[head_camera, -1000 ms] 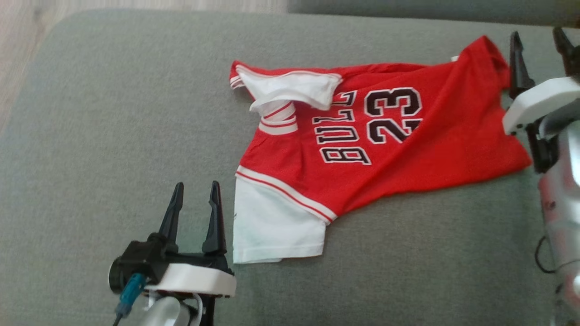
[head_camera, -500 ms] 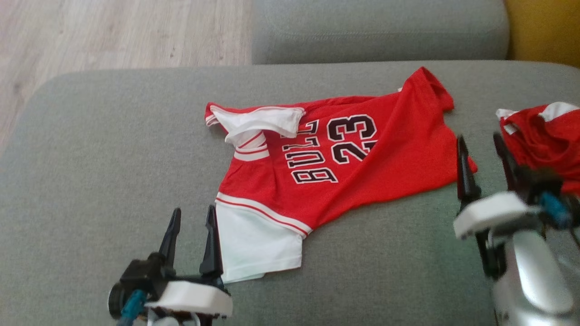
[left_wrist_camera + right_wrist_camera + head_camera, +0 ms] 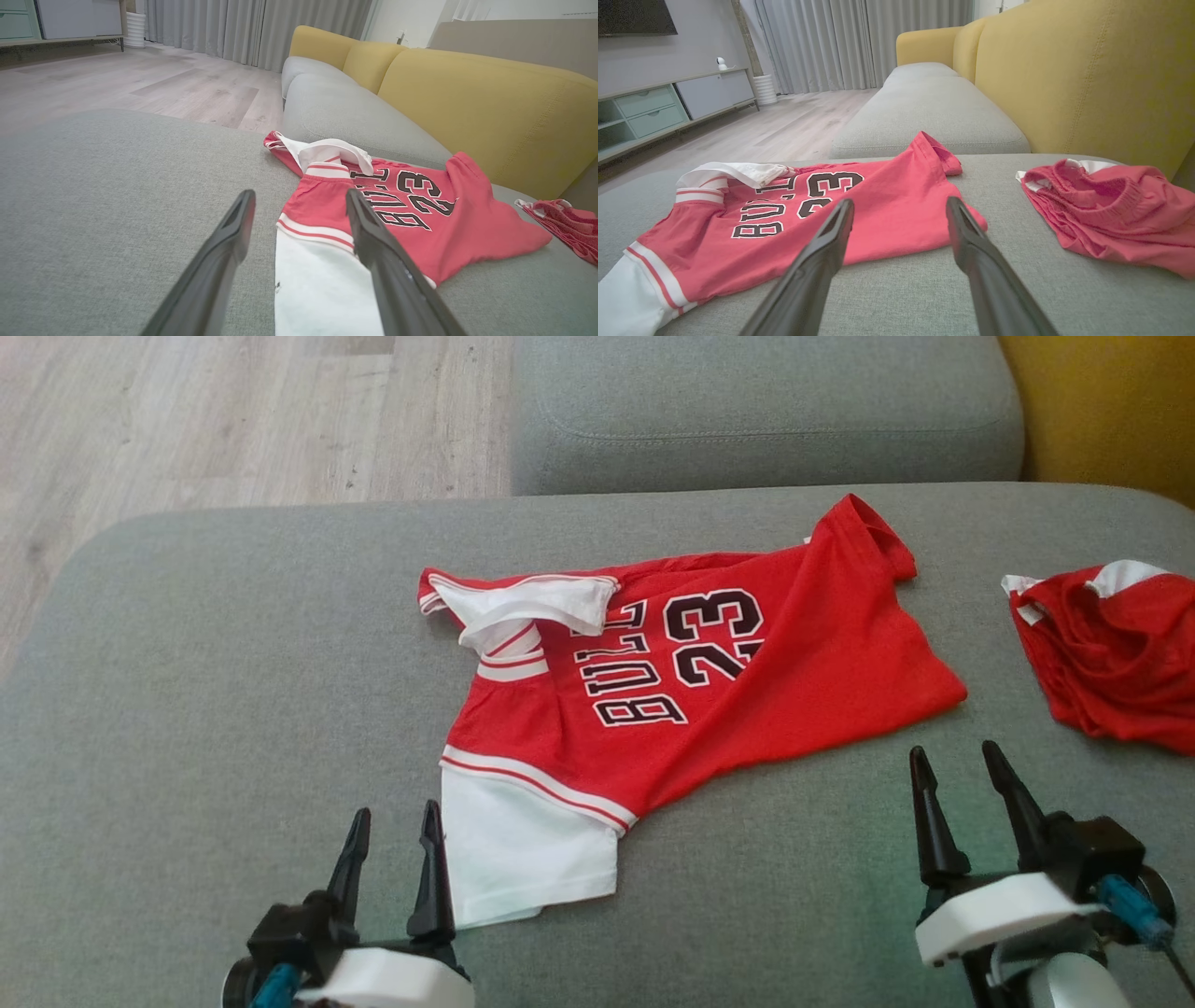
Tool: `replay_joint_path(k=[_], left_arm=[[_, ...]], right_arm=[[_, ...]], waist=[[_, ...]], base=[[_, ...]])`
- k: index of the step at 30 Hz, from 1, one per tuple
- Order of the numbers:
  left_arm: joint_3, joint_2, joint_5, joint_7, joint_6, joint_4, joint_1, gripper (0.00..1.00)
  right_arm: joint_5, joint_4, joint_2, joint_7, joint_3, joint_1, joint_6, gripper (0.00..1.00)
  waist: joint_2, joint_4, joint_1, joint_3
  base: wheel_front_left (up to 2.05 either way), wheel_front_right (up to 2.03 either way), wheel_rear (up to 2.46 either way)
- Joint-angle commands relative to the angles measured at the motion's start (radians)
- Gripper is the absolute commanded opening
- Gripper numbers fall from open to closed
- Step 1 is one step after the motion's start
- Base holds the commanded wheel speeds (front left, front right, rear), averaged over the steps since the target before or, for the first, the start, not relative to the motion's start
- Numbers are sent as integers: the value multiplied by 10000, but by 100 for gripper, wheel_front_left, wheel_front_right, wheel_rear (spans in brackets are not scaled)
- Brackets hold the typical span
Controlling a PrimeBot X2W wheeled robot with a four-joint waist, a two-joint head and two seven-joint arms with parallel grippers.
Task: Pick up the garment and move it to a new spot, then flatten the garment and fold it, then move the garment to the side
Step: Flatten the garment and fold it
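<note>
Position: garment (image 3: 738,709), a red jersey with white sleeves, lies about mid-way across the grey sofa cushion (image 3: 187,709), partly spread but not flat. The near white sleeve (image 3: 523,859) lies out toward the robot's left. The far sleeve (image 3: 532,607) is flipped back over the chest print, and the top corner (image 3: 864,527) is curled over. A second red garment (image 3: 1111,653) sits bunched, well apart on the right.

State of left jaws: spread wide, empty, at the near sleeve's outer edge.
State of right jaws: spread wide, empty, near the hem corner (image 3: 943,695), not touching it.

Handling, judged: light, limp knit with no stiffness. It will sag from any pinch point (a one-point lift would bunch it). The cushion weave looks grippy, so dragging would likely wrinkle the cloth.

Holds, judged: two well-spread points, by the striped cuff band (image 3: 532,779) and at the hem corner. Pinch both layers.
</note>
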Motion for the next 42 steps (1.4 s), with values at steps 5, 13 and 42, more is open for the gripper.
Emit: replay_joint_path(k=[5,13,42], left_arm=[[419,70,-27,-104,47,-207,-152,100],[345,97,-50,-67,29,-165,-187,100],[-672,-122,-190,2363,453,1183,-600,100]], right_arm=[[22,-508,-47,46,345,-27,-7,100],[-16,-601,-46,100,395,12,-7,100],[-59,-333,-45,-63,429,-421,-7,100]], waist=[[-1,80,1,7],[-1,145,1,47],[-1,-417,1,1184]], base=[[0,0,0],[0,0,0],[0,0,0]])
